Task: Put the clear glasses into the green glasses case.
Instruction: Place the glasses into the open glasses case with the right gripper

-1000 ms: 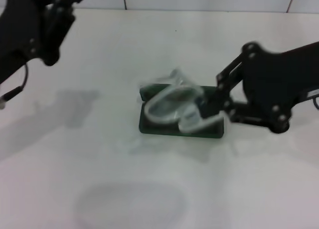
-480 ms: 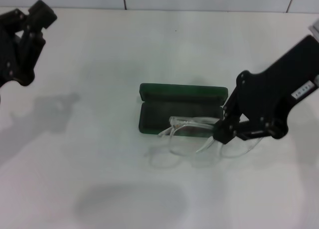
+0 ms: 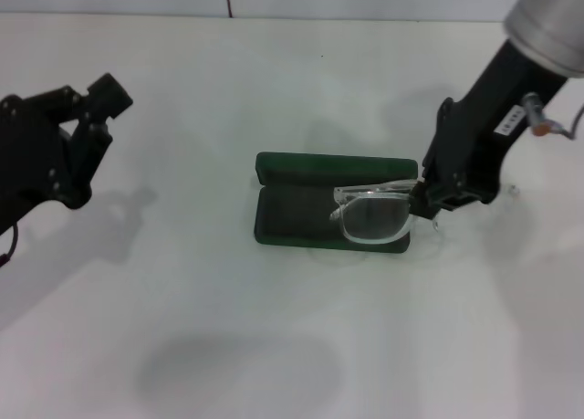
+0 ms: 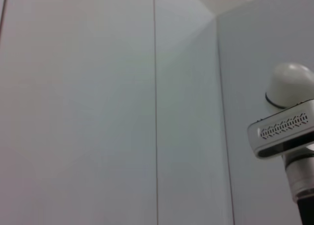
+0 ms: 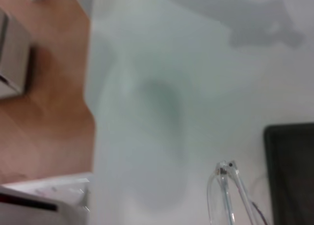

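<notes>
Clear glasses point(image 3: 372, 216) now lower over green glasses case point(image 3: 301, 200), right end effector point(image 3: 422, 203) clamped on them

green glasses case point(image 3: 301, 214) lies open mid-table, lid flat toward 12 o'clock, dark lining up. clear glasses point(image 3: 372, 216) held tilted over the case's 3 o'clock end, one lens above the tray, the frame pinched at the bridge.

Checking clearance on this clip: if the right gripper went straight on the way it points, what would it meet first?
The right gripper holds the clear glasses and points down-left, so it would likely meet the open green glasses case first; depth is unclear.
</notes>
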You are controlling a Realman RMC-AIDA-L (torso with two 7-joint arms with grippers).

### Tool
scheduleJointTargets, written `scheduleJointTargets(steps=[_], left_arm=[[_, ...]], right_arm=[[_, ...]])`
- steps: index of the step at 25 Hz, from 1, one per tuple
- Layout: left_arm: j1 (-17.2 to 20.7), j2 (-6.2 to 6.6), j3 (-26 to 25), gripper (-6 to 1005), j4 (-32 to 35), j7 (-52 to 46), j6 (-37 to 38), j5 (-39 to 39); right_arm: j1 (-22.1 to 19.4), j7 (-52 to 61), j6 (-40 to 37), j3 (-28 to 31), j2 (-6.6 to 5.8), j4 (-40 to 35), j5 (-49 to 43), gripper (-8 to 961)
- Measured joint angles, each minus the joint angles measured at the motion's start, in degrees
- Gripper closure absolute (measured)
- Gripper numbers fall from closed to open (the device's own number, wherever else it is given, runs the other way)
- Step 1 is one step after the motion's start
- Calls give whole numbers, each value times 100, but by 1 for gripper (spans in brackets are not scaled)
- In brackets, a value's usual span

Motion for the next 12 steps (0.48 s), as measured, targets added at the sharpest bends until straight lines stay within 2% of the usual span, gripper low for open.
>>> scheduleJointTargets(steps=[2,3,5,7,12], left_arm=[[49,0,-8,944,-1,4,-40,60],[49,0,-8,944,-1,4,-40,60],[113,-7,-13,944,-15,23,-120,106],[145,-21,-18,944,-41,38,-155,181],[224,-25,-43,944,-73,43,-250,327]], right_arm=[[24,-11,128,-139,6,54,-40,906],[50,-45,495,-522,11,171,-76,906],[51,-57,709,-708,15,232,-76,905],[63,-54,1221,-1237,45,413,-51,905],[-40,170,1999,-2020,55,528,68,905]])
